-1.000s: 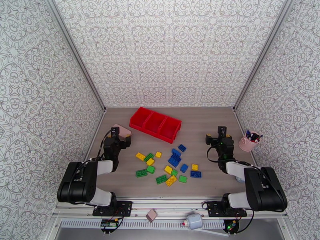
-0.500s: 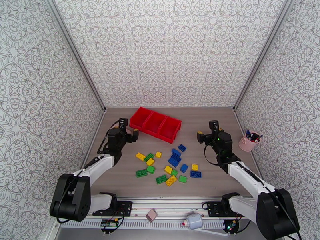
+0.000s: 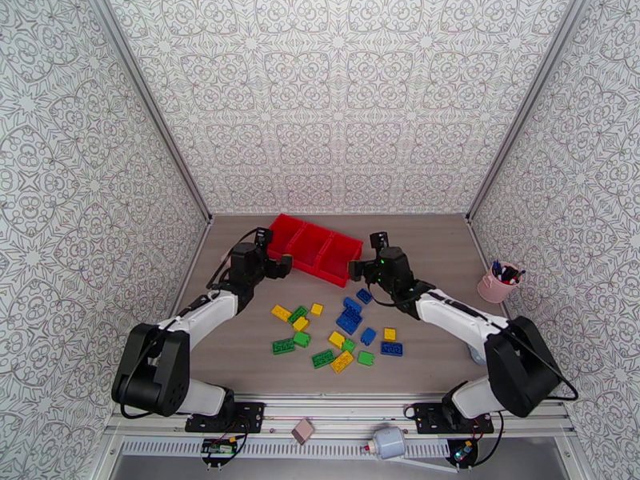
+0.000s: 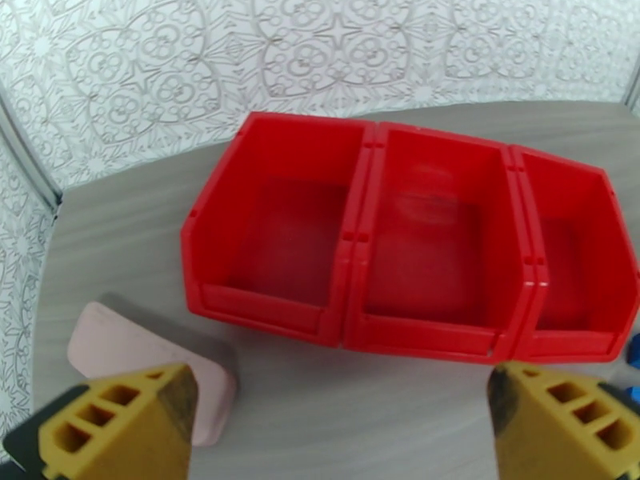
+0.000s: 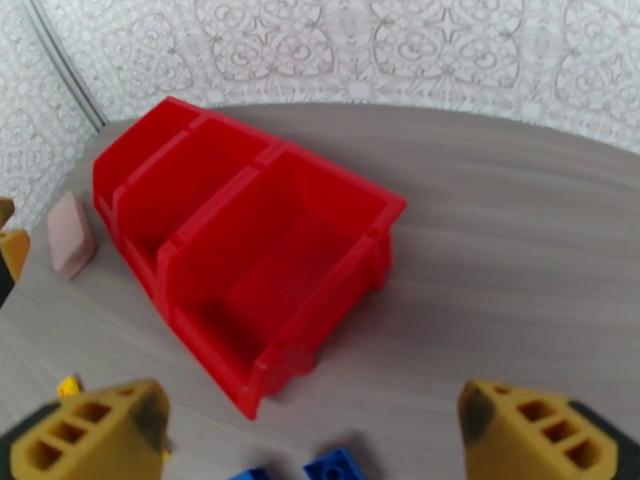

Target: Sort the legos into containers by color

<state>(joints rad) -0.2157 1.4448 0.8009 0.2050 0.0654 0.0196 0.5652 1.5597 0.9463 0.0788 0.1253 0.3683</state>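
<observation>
Grey wood worktop (image 3: 432, 258) carries the red tray (image 3: 318, 274) near its far edge, long axis slanting far-left to near-right, low fronts facing the legos (image 3: 348, 320) we see mid-worktop from above, while wrist views add a pink block (image 4: 152, 362) and show left gripper (image 4: 340, 426) and right gripper (image 5: 316, 438) spread wide, empty.

- The red tray (image 3: 312, 248) lies at 12 o'clock from the scattered legos (image 3: 348, 322).
- The left gripper (image 3: 274, 251) hovers at the tray's 9 o'clock end, jaws spread.
- The right gripper (image 3: 366, 255) hovers at its 3 o'clock end, jaws spread.
- A pink pen cup (image 3: 496, 286) stands at the table's (image 3: 240, 354) 3 o'clock edge.
</observation>
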